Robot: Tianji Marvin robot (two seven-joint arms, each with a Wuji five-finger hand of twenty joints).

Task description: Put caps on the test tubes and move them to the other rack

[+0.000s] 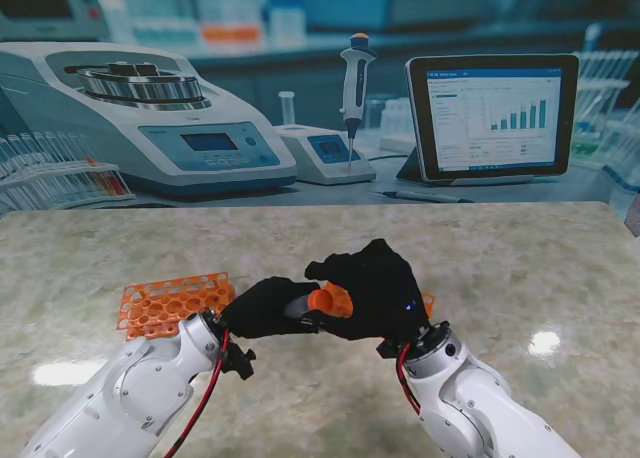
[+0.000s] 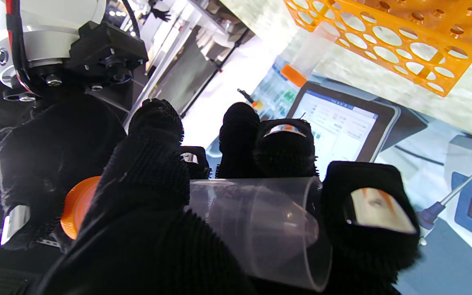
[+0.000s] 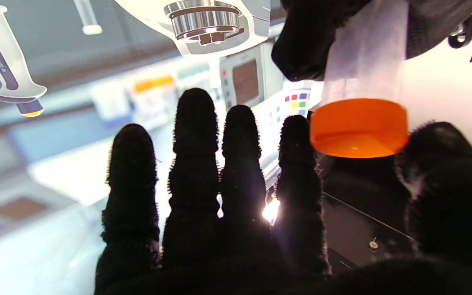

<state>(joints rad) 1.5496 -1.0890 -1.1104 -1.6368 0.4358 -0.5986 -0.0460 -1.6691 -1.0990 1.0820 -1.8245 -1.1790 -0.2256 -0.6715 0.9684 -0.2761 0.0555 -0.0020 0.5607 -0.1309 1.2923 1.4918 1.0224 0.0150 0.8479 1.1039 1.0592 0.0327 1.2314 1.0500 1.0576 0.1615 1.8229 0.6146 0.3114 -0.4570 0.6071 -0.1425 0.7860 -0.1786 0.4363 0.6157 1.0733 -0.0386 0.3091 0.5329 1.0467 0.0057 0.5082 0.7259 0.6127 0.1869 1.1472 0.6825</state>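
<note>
My left hand (image 1: 262,308) is shut on a clear test tube (image 2: 256,225), held level above the table. An orange cap (image 1: 331,300) sits on the tube's end that points toward my right hand (image 1: 378,290). In the right wrist view the cap (image 3: 359,128) lies between that hand's thumb (image 3: 439,155) and index finger (image 3: 297,164), not clamped, while all four fingers stand straight. The left hand (image 3: 305,41) grips the tube (image 3: 365,53) above it. An orange rack (image 1: 168,303) lies on the table beside my left wrist. A corner of a second orange rack (image 1: 428,303) shows behind my right hand.
Another capped tube (image 2: 301,61) shows by the rack (image 2: 387,39) in the left wrist view. A printed lab backdrop (image 1: 300,98) with a centrifuge, a pipette and a tablet stands at the table's far edge. Marble tabletop (image 1: 520,268) stretches to the right.
</note>
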